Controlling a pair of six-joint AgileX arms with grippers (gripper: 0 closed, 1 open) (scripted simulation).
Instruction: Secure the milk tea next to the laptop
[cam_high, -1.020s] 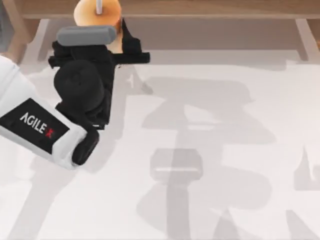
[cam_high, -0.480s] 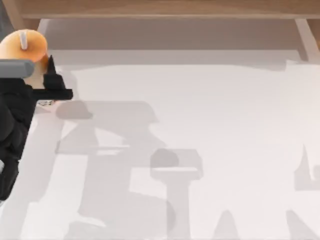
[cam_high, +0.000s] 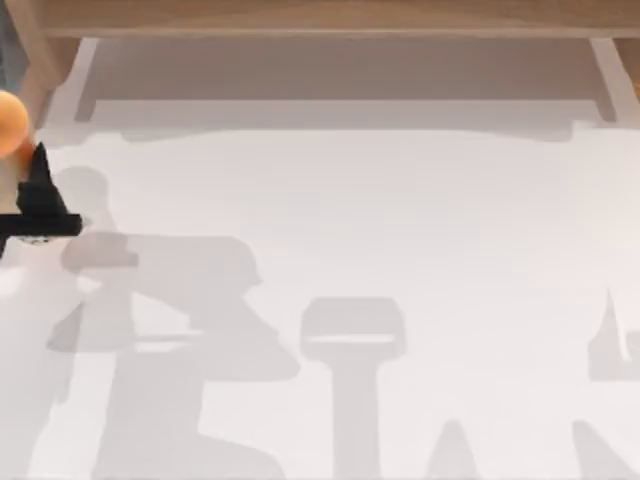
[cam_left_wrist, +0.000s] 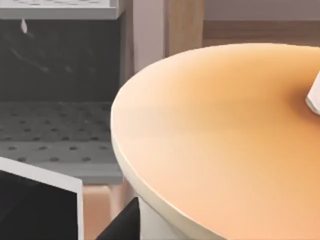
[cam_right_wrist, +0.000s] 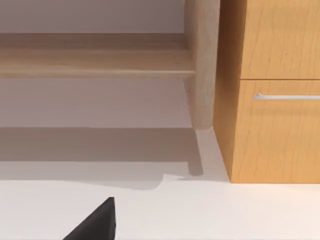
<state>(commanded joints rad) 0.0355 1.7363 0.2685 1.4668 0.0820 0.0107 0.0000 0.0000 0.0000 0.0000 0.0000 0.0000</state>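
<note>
A white desk (cam_high: 400, 220) fills the top view, crossed by soft grey shadows — light falls from above. A wooden rail (cam_high: 320, 15) runs along the frame's upper edge. The right wrist view shows a wooden cabinet (cam_right_wrist: 275, 100) with a metal drawer handle (cam_right_wrist: 287, 96) — upper right.

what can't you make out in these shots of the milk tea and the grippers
- Milk tea: the top view's left edge cuts it off; the left wrist view has its orange top, the cup below mostly hidden.
- Left gripper: mostly past that same edge, grip unclear.
- Right gripper: one dark corner in the right wrist view.
</note>
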